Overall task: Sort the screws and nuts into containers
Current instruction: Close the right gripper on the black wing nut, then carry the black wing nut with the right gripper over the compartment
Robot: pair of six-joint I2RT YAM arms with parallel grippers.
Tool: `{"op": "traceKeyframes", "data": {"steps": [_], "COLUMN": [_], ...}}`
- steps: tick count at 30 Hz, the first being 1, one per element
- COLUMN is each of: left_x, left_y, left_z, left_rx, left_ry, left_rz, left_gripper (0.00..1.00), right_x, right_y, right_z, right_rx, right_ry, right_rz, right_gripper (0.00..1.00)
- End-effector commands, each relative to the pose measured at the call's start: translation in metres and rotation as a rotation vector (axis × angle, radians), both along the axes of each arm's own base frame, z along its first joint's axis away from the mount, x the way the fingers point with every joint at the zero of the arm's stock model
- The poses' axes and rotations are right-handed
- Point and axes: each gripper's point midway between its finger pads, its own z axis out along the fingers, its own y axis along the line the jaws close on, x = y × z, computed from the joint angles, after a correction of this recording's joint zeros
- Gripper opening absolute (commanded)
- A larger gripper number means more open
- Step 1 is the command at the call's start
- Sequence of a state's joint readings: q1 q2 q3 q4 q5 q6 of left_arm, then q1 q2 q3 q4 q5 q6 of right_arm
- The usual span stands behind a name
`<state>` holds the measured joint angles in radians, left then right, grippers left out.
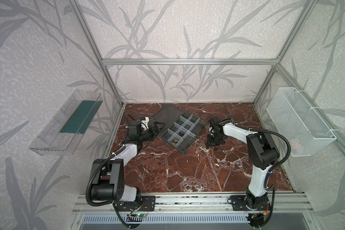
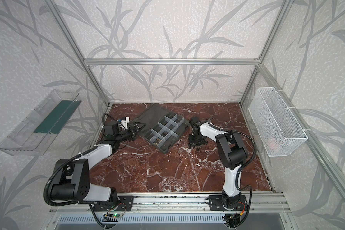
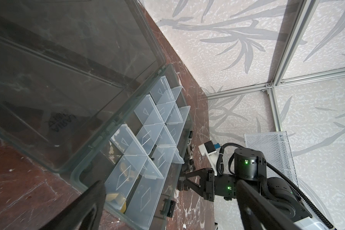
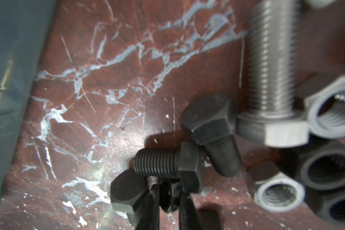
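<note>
My right gripper (image 4: 168, 199) points down into a pile of screws and nuts on the marble, beside the organizer box (image 1: 184, 152). Its fingers (image 4: 153, 201) are shut on a small dark round piece (image 4: 168, 196). Around it lie black hex screws (image 4: 165, 165), a big silver screw (image 4: 271, 79), silver nuts (image 4: 279, 193) and dark nuts (image 4: 327, 169). In both top views this right gripper (image 1: 211, 146) (image 2: 193, 146) hides most of the pile. My left gripper (image 3: 169, 185) (image 1: 157, 127) hovers open and empty at the box's left side. Brass-coloured pieces (image 3: 126, 169) lie in one of the containers (image 1: 174, 141).
The box's flat lid (image 1: 165, 113) lies open toward the back wall. A white wire basket (image 1: 299, 121) hangs on the right wall and a clear bin (image 1: 68, 123) on the left wall. The box wall (image 4: 12, 79) stands close to the right gripper.
</note>
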<state>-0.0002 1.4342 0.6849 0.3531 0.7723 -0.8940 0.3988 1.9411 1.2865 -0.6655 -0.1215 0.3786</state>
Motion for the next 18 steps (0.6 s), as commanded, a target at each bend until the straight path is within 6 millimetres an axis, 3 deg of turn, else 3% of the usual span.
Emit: {"op": "traceKeyframes", "data": {"steps": [1, 5, 11, 18], "left_x": [-0.001, -0.001, -0.001, -0.001], "left_y": [-0.003, -0.003, -0.003, -0.003], "left_z": [0.002, 0.002, 0.004, 0.006], "left_rx": [-0.005, -0.006, -0.012, -0.021], "left_ry": [-0.011, -0.012, -0.015, -0.02], "left_rz": [-0.011, -0.011, -0.01, -0.007], "left_gripper": [0.99, 0.99, 0.99, 1.0], "right_x": [-0.002, 0.002, 0.016, 0.038], "right_y": [-0.007, -0.006, 0.007, 0.057], "right_z": [-0.001, 0.024, 0.081, 0.136], "right_rx": [-0.029, -0.022, 0.042, 0.179], "right_ry": [-0.02, -0.079, -0.217, -0.372], "right_rz": [0.034, 0.072, 0.142, 0.276], "right_gripper": [0.0, 0.0, 0.0, 0.0]}}
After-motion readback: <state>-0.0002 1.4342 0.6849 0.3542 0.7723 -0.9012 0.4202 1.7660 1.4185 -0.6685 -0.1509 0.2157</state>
